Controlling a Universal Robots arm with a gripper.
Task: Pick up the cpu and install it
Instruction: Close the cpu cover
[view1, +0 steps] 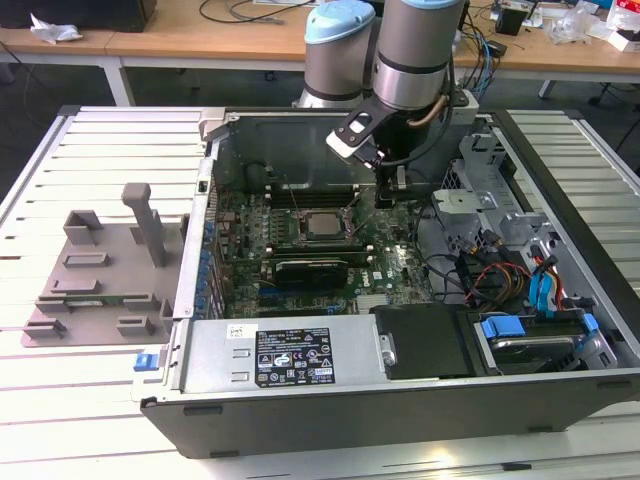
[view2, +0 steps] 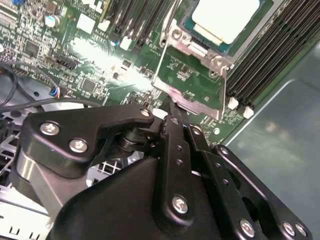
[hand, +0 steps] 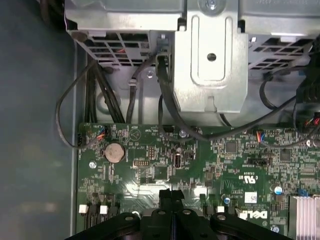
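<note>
Open on a slatted table (view1: 60, 420): a computer case (view1: 400, 425), lying flat with its side panel off. Holds 1 green motherboard (view1: 395, 265), 1 long black card (view1: 312, 268) lying across that board, a labelled power supply (view1: 290, 355) along the near wall, and drive bays (view1: 530, 350) with blue tabs and loose cables at the exterior view's right.

Seated in the socket on the motherboard: the cpu (view1: 322, 225), pale metal top facing up, with the socket frame (view2: 200, 104) tilted open just beside it.

Just to the exterior view's right of the cpu, low over the board: the gripper (view1: 385, 195). Closed tight at the fingers (hand: 166, 198) in both wrist views, with nothing gripped. Near the edge of the open frame; cannot tell whether touching.

Outside the case, at the exterior view's left: a grey fixture (view1: 95, 270) with upright posts.
</note>
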